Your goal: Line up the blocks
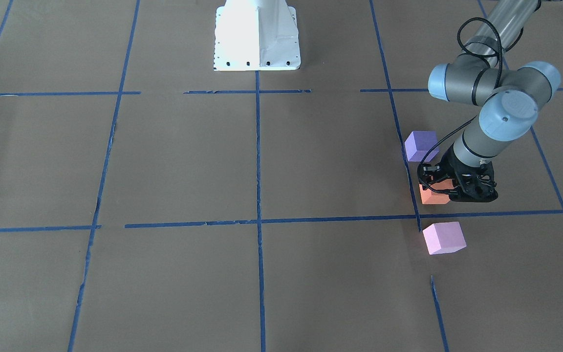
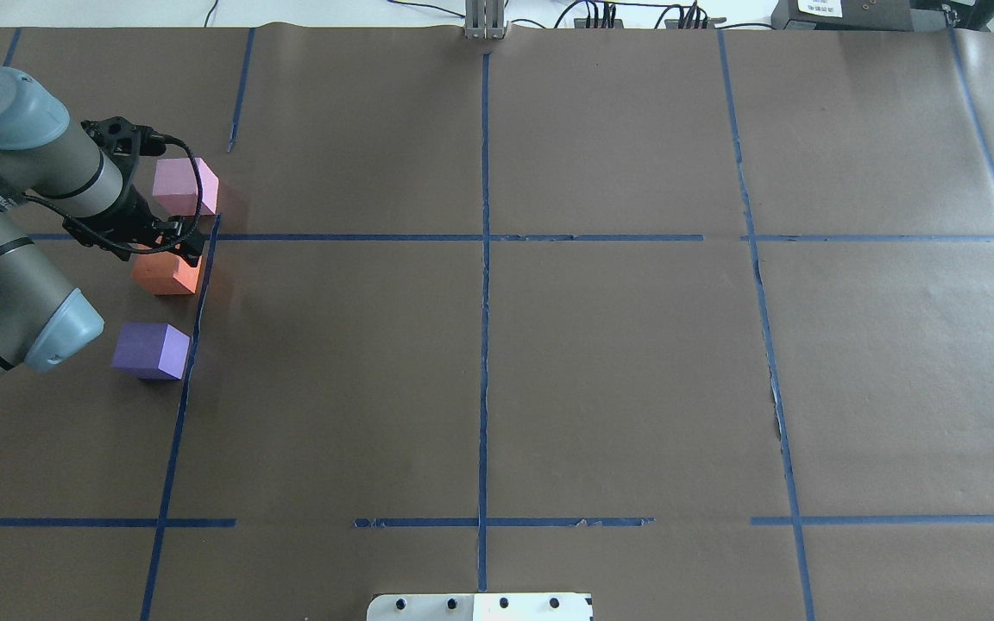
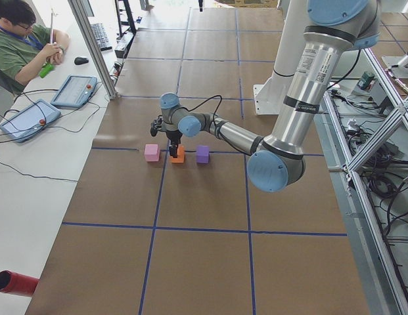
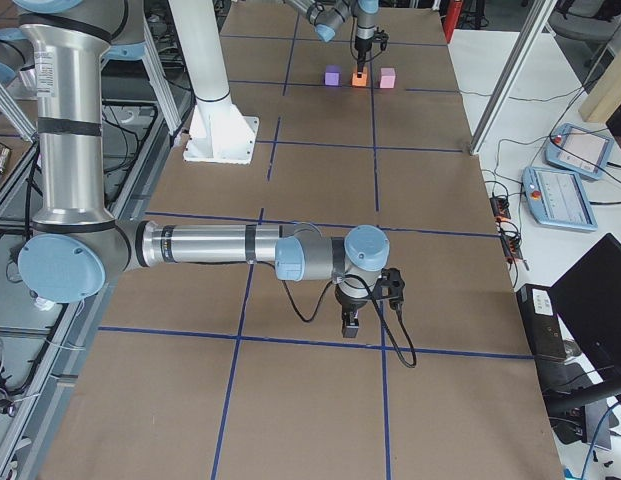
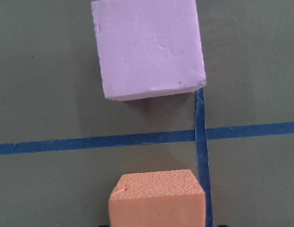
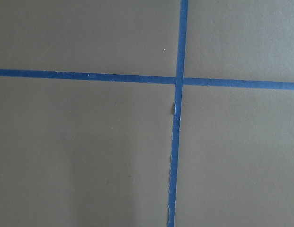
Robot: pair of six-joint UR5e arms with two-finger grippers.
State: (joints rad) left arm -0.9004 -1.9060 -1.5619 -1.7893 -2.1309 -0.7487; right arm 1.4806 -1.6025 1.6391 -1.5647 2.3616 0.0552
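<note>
Three blocks stand in a row beside a blue tape line on the robot's left side of the table: the purple block (image 1: 421, 145), the orange block (image 1: 433, 196) in the middle and the light pink block (image 1: 443, 237). In the overhead view they are purple (image 2: 150, 349), orange (image 2: 162, 274) and pink (image 2: 182, 185). My left gripper (image 1: 445, 190) is just above the orange block, with its jaws wide open. The left wrist view shows the orange block (image 5: 156, 198) at the bottom edge and the pink block (image 5: 147, 47) beyond it. My right gripper (image 4: 350, 325) hangs over bare table far from the blocks; I cannot tell whether it is open or shut.
The table is brown paper with a grid of blue tape lines (image 2: 484, 237). The robot's white base (image 1: 257, 36) stands at the table's edge. An operator (image 3: 20, 46) sits at a side desk with tablets. The right wrist view shows only a tape crossing (image 6: 179, 80).
</note>
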